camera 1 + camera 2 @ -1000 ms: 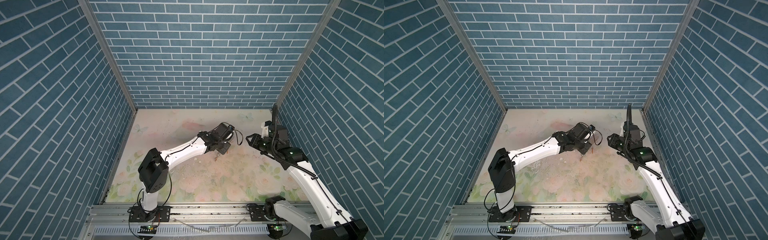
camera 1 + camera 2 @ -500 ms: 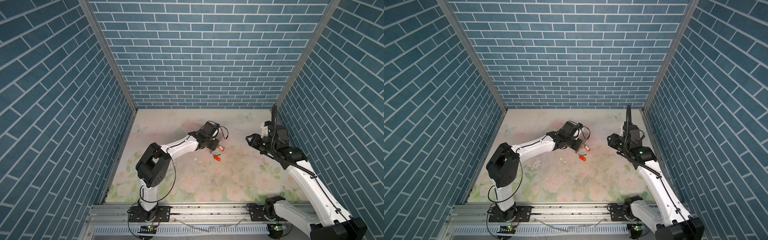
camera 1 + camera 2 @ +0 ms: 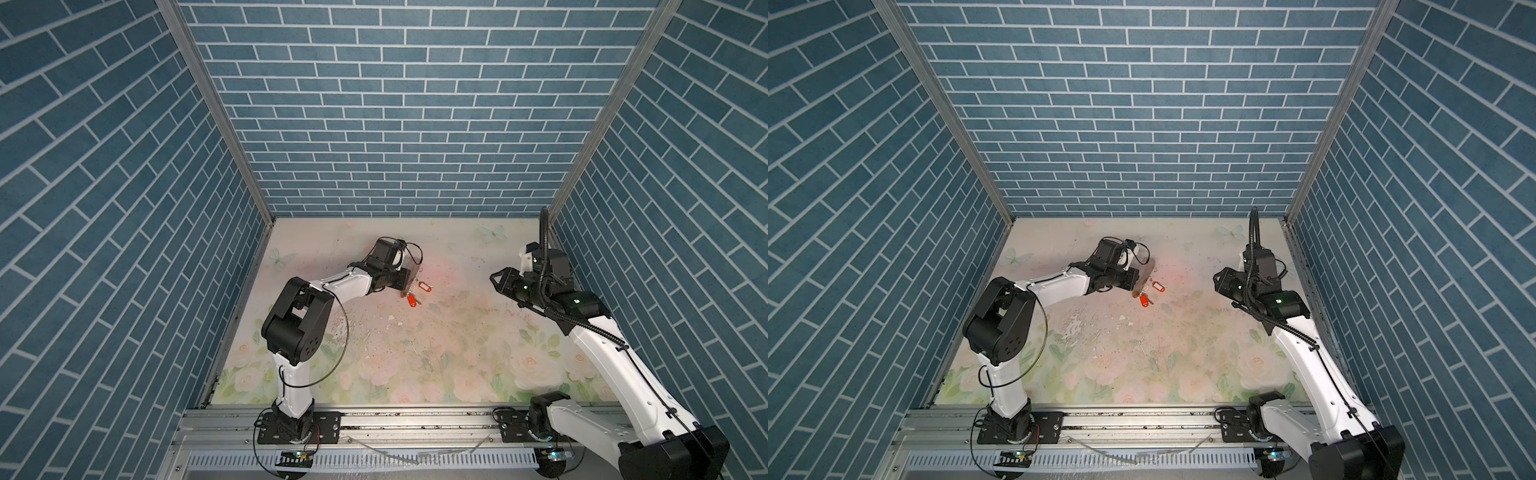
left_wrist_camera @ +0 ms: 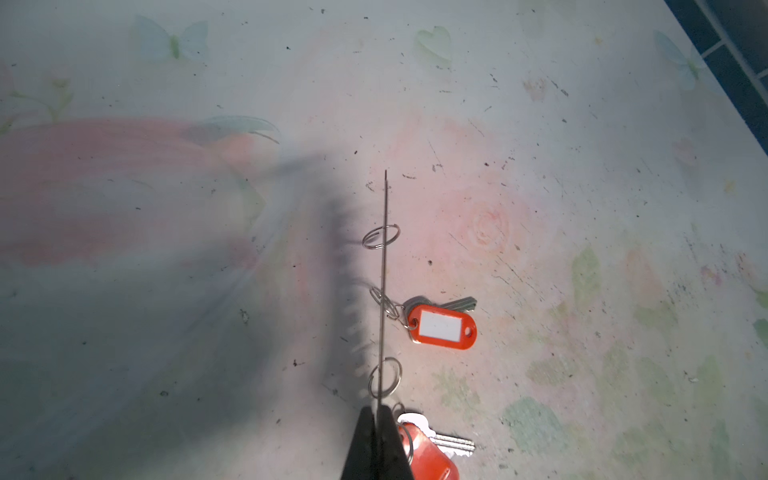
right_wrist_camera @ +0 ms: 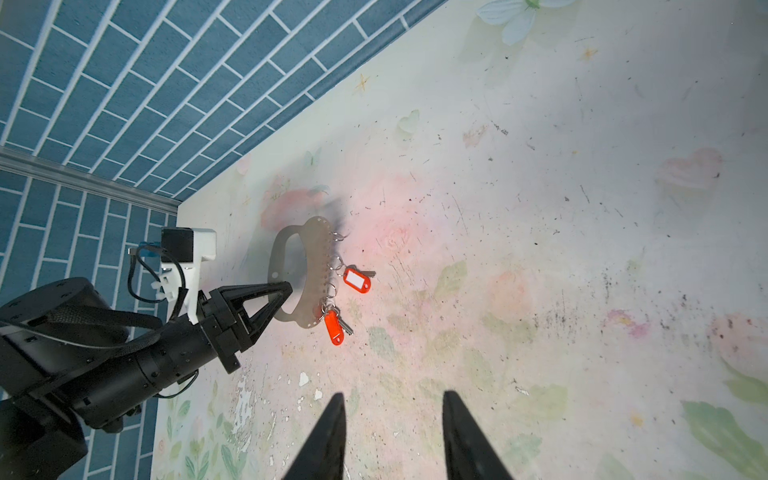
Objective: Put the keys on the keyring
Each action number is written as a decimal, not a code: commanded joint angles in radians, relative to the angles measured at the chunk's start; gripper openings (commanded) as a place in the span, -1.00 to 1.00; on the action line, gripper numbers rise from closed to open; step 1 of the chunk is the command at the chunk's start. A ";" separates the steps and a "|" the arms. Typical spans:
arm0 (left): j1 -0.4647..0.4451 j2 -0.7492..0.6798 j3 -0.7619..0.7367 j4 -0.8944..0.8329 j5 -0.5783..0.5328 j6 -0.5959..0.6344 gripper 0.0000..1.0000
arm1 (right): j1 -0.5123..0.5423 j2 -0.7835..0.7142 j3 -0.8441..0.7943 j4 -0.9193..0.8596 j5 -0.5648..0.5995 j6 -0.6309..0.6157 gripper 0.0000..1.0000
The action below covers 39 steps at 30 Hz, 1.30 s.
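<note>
My left gripper (image 3: 405, 283) (image 3: 1136, 286) (image 4: 377, 409) is shut on the keyring (image 5: 309, 245), a grey flat oval loop held on edge just above the floral table. The left wrist view shows the keyring (image 4: 383, 249) only as a thin edge-on line. Silver rings (image 4: 380, 237) hang along its edge. Both keys hang from those rings. One orange tag shows its white label (image 4: 441, 326) (image 5: 357, 280) (image 3: 424, 286). The other tag (image 5: 334, 328) (image 3: 412, 300) (image 3: 1145, 301) lies beside my left fingers. My right gripper (image 5: 392, 399) (image 3: 495, 279) stands open and empty, well to the right of the keys.
Blue brick walls (image 3: 395, 124) close in the table on three sides, and the right arm (image 3: 590, 328) stands close to the right one. Chipped white patches (image 3: 390, 318) mark the floral table in front of the keys. A metal rail (image 3: 415, 419) runs along the front edge.
My left arm has drawn back to the left with the keyring, and the two orange-tagged keys have come into view beside it. The right arm has not moved.
</note>
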 commanded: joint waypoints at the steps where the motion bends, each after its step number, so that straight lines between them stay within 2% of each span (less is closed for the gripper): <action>1: 0.045 0.048 -0.039 0.025 0.025 0.011 -0.98 | -0.004 0.003 -0.011 -0.014 0.018 -0.001 -0.22; 5: 0.087 0.075 -0.045 0.025 0.044 0.028 -0.81 | -0.004 0.002 -0.016 -0.020 0.018 -0.005 -0.22; 9: 0.129 0.110 -0.031 0.025 0.064 0.039 -0.45 | -0.004 -0.002 -0.018 -0.026 0.012 -0.007 -0.21; 11: 0.152 0.126 -0.017 0.014 0.069 0.045 -0.34 | -0.004 -0.009 -0.019 -0.032 0.011 -0.008 -0.20; 15: 0.190 0.118 -0.020 0.001 0.050 0.056 -0.24 | -0.004 -0.018 -0.020 -0.046 0.015 -0.020 -0.19; 22: 0.235 0.020 -0.056 -0.015 -0.003 0.050 -0.08 | -0.004 -0.023 -0.020 -0.050 0.029 -0.032 -0.17; 23: 0.235 0.001 -0.061 -0.022 -0.008 0.047 0.01 | -0.004 -0.022 -0.020 -0.048 0.028 -0.034 -0.17; 25: 0.233 -0.041 -0.084 -0.007 -0.005 0.034 0.96 | -0.004 -0.022 -0.025 -0.040 0.029 -0.038 -0.16; 30: 0.233 -0.152 -0.127 -0.005 -0.035 0.025 0.99 | -0.004 -0.045 -0.066 0.009 0.022 -0.074 -0.12; 34: 0.233 -0.245 -0.142 -0.050 -0.072 0.033 0.99 | -0.004 -0.067 -0.103 0.035 0.048 -0.103 0.01; 39: 0.233 -0.402 -0.157 -0.144 -0.210 0.048 0.99 | -0.004 -0.072 -0.086 0.034 0.102 -0.137 0.04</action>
